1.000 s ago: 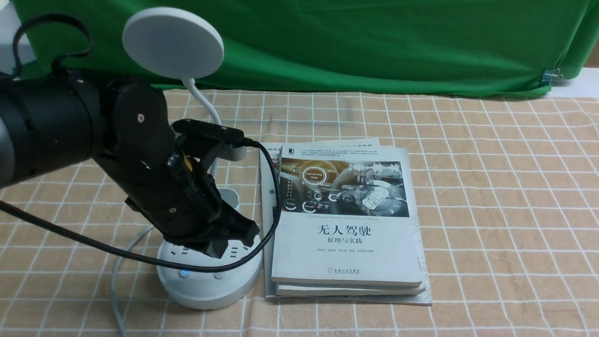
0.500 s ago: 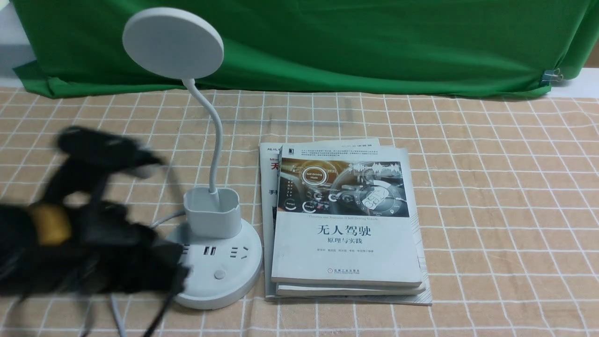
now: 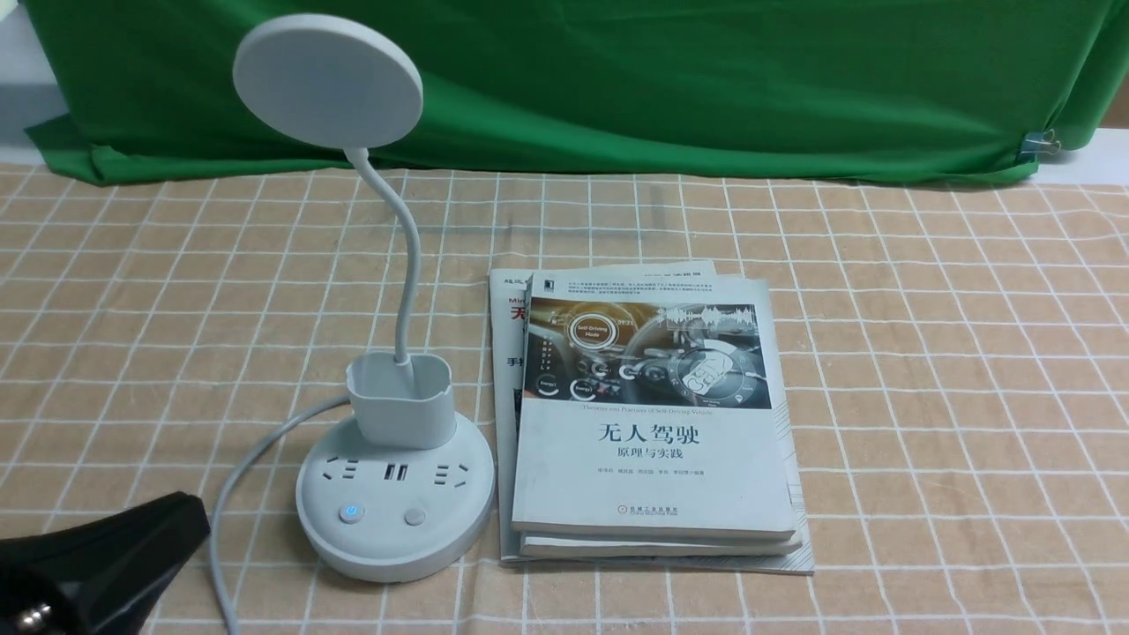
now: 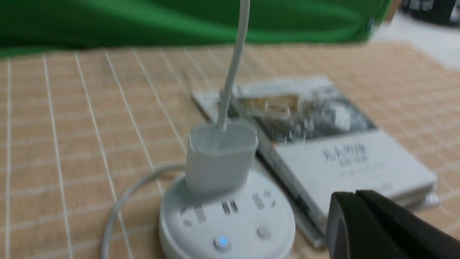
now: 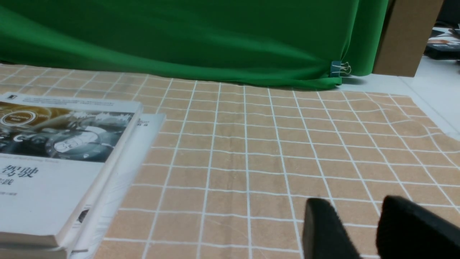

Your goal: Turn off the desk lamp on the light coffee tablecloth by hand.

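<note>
Standing unlit, the desk lamp (image 3: 328,81) sits toward the left edge of the light coffee tablecloth (image 3: 953,423), nearer its front than its back, with its round base (image 3: 397,551) just beside the stack of books (image 3: 653,494). Its disc head shows no glow, so the switching-off looks done. One of the two buttons on the base, the power button (image 3: 351,512), shines blue; whether that light marks standby or power to the sockets, the pictures do not tell. Nothing touches the lamp but its own support, and it is upright. If the dark head is the goal, all that seems left is for the arm to rest clear of it.

The left gripper (image 4: 355,192), raised well above the front left part of the cloth, is apart from the lamp and the books. Its fingertips lie close together with no gap worth the name, and nothing is seen between them. The right gripper (image 5: 353,199) has its fingertips parted a little, with bare cloth showing between them; it holds nothing and touches nothing in view.
</note>
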You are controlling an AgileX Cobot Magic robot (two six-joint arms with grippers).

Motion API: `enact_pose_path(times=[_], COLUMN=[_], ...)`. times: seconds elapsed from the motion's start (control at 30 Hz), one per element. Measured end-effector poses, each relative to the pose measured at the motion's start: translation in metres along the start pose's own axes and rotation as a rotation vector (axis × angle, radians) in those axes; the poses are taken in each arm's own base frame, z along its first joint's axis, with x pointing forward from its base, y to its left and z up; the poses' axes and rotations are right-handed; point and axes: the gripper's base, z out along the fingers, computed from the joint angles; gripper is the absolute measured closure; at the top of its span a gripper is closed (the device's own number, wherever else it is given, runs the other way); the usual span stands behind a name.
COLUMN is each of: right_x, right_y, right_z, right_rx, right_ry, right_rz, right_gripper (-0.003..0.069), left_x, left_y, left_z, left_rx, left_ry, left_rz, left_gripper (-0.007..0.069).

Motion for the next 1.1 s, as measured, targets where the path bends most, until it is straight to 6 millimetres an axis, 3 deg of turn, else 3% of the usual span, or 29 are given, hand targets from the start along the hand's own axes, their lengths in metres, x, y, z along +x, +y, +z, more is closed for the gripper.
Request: enact_pose_path(times=[0.73,1.0,1.1], right_x=[0.000,0.000,0.000], right_y=[0.000,0.000,0.000], right_z=[0.000,0.000,0.000], right_rx=[0.000,0.000,0.000], right_ry=[0.000,0.000,0.000], right_rz=[0.000,0.000,0.000], right_gripper=[0.0417,0.0417,0.0417], left_x=[0.011,0.032,0.050], left_y=[0.003,0.020,0.026], left_z=[-0.001,-0.017,-0.021], left_rx=[-0.021,-0.273,-0.387], left_ry=[-0.027,-0.100,-0.082], left_rz=[0.027,0.005,-0.030], left_gripper=[0.0628,0.0628,0.0628])
